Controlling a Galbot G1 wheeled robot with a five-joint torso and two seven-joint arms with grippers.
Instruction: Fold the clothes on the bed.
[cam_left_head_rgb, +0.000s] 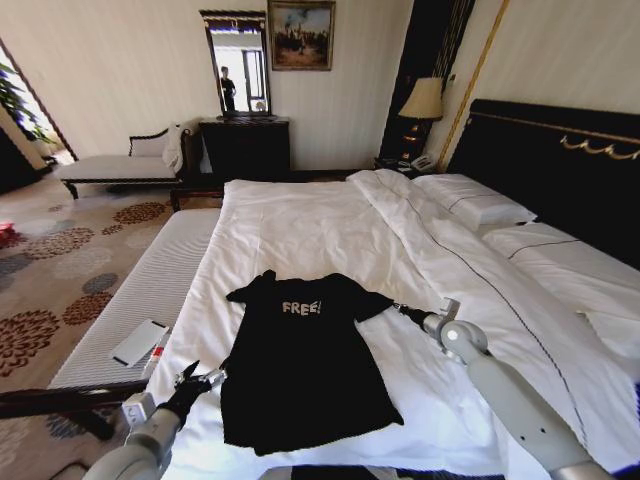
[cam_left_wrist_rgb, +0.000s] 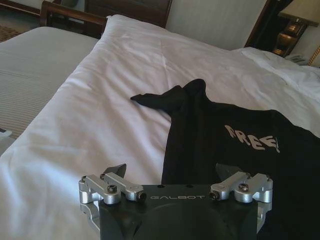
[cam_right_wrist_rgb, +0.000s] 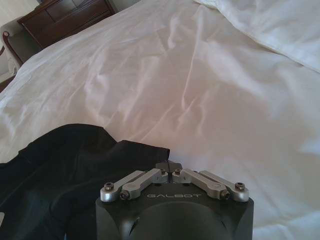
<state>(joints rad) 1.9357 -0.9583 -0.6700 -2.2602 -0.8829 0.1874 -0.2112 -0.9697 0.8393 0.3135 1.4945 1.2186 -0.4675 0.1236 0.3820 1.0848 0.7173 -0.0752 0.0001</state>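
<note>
The clothes are one black T-shirt (cam_left_head_rgb: 300, 370) with white "FREE!" lettering, spread flat on the white bed (cam_left_head_rgb: 300, 225), chest up. My left gripper (cam_left_head_rgb: 200, 378) hovers open at the shirt's lower left edge. In the left wrist view its fingers (cam_left_wrist_rgb: 116, 171) stand wide apart over the T-shirt (cam_left_wrist_rgb: 230, 150) edge and white sheet, left gripper (cam_left_wrist_rgb: 172, 170) holding nothing. My right gripper (cam_left_head_rgb: 402, 311) is shut at the tip of the shirt's right sleeve. In the right wrist view the right gripper (cam_right_wrist_rgb: 169, 165) meets at the edge of the sleeve (cam_right_wrist_rgb: 75, 165); whether cloth is pinched is unclear.
A grey padded bench (cam_left_head_rgb: 130, 300) runs along the bed's left side with a flat white device (cam_left_head_rgb: 139, 342) on it. Turned-back duvet (cam_left_head_rgb: 450, 250), pillows (cam_left_head_rgb: 475, 200) and dark headboard (cam_left_head_rgb: 560, 160) lie to the right. Chaise (cam_left_head_rgb: 115, 168) and dresser (cam_left_head_rgb: 245, 148) stand beyond.
</note>
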